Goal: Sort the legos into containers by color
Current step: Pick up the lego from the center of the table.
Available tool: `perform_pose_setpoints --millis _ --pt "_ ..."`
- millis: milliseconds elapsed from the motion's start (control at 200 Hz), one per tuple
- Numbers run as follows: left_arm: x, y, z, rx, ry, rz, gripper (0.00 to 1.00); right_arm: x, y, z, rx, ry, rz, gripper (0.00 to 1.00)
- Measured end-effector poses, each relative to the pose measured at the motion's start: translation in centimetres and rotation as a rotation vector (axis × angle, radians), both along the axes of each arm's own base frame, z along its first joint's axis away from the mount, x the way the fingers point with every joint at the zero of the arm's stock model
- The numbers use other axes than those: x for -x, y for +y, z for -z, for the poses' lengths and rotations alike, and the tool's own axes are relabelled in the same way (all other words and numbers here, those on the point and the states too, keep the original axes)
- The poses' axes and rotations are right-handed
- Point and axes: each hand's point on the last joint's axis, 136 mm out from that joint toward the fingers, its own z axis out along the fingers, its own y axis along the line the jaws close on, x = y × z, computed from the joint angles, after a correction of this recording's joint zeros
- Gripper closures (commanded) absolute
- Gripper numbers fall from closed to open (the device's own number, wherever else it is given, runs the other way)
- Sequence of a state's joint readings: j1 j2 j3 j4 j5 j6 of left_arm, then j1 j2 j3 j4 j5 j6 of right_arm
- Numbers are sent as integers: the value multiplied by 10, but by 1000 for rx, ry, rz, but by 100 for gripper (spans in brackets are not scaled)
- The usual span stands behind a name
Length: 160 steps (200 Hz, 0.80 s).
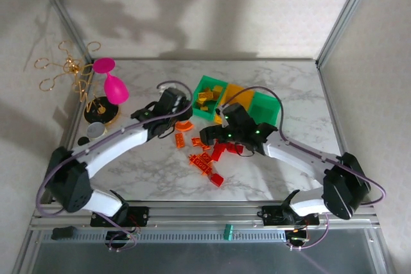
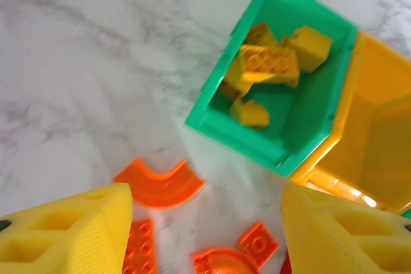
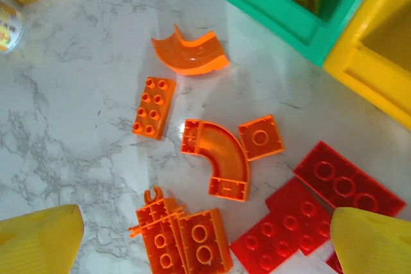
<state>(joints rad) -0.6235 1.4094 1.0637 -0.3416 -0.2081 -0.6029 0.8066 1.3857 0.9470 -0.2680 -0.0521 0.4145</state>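
The yellow legos [image 2: 270, 65] lie heaped inside the green bin [image 2: 212, 117], the leftmost of three joined containers. A yellow-orange bin [image 2: 379, 126] touches that green bin's right wall, and a second green bin [image 1: 264, 108] sits beyond it.

Just in front of the green bin an orange arch [image 3: 191, 51] lies flat on the marble desk [image 1: 289, 78]. Farther from the bin lie an orange flat brick [image 3: 153, 107], a curved orange piece [image 3: 218, 158] and a small orange square [image 3: 261, 137]. Past these are red plates [image 3: 347, 181] and a clump of orange bricks [image 3: 183, 239].

The left fingers [image 2: 64, 229] hover just left of the green bin, spread apart with nothing between them. The right fingers [image 3: 38, 242] hang over the orange and red pieces, wide apart and empty.

Well to the left of the bin stands a pink goblet [image 1: 110, 81].
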Motion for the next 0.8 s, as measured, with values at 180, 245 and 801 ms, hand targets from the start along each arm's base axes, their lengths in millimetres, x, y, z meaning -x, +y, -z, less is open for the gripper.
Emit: perform_pose_setpoints --millis 180,245,801 --pt "44 44 8 17 13 -89 32 -9 31 7 63 -20 -55 2" --pt "55 58 4 34 2 -127 31 -14 42 12 77 -21 -58 1" --pt "105 116 7 122 -29 -326 12 -62 94 82 187 41 39 1"
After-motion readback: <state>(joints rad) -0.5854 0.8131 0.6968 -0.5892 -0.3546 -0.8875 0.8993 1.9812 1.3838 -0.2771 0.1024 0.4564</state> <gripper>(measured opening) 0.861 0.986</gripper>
